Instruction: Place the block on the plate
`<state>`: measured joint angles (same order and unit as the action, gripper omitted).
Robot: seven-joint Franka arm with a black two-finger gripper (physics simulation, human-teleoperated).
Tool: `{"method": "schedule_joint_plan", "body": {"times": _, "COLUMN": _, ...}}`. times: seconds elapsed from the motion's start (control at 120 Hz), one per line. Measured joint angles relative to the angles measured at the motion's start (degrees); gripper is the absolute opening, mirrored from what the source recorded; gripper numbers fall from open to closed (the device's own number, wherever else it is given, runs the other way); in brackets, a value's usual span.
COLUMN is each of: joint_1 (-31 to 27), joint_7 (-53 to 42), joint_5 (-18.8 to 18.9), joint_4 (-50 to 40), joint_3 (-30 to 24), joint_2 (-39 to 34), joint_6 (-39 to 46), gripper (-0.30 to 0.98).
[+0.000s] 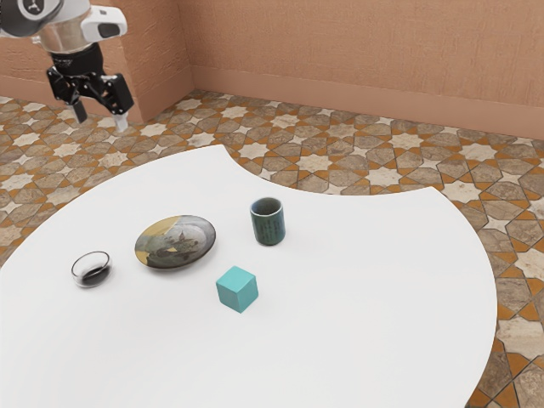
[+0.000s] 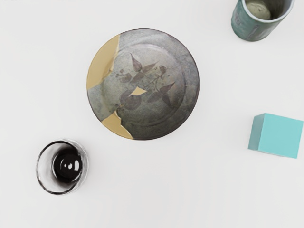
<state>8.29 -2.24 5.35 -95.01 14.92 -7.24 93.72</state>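
"Where's the block [image 1: 238, 289]?"
"Sitting on the white worktop [image 1: 365, 306], on the near side, to the exterior view's right of the plate [image 1: 174, 244]. It's apart from the plate."
"And the hand [image 1: 100, 119]?"
"Raised at the exterior view's left, released, its fingers spread with nothing between them."
"Anything else?"
"A green cup [image 1: 269, 223] on the block's far side, and a glass bowl [image 1: 91, 269] left of the plate, something dark inside."
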Motion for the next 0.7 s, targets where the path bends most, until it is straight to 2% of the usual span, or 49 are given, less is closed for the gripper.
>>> {"method": "schedule_joint_plan", "body": {"times": 0.217, "joint_1": 0.3, "joint_7": -0.9, "joint_5": 0.3, "joint_4": -1.2, "joint_3": 0.0, "joint_2": 0.2, "joint_6": 0.9, "gripper": 0.69}}
{"method": "schedule_joint_plan", "body": {"times": 0.317, "joint_1": 0.0, "joint_7": -1.2, "joint_5": 0.2, "joint_4": -6.7, "joint_3": -0.1, "joint_2": 0.9, "joint_6": 1.5, "gripper": 0.69}}
{"method": "schedule_joint_plan", "body": {"times": 0.4, "joint_1": -0.2, "joint_7": -1.4, "joint_5": -0.3, "joint_4": -11.0, "joint_3": -3.0, "joint_2": 2.1, "joint_6": 3.4, "gripper": 0.69}}
{"method": "schedule_joint_plan", "body": {"times": 0.542, "joint_1": 2.4, "joint_7": -1.6, "joint_5": -5.4, "joint_4": -17.3, "joint_3": -4.2, "joint_2": 6.1, "joint_6": 8.5, "gripper": 0.69}}
{"method": "schedule_joint_plan", "body": {"times": 0.7, "joint_1": 1.7, "joint_7": -1.7, "joint_5": -9.6, "joint_4": -19.6, "joint_3": -7.1, "joint_2": 13.0, "joint_6": 16.1, "gripper": 0.69}}
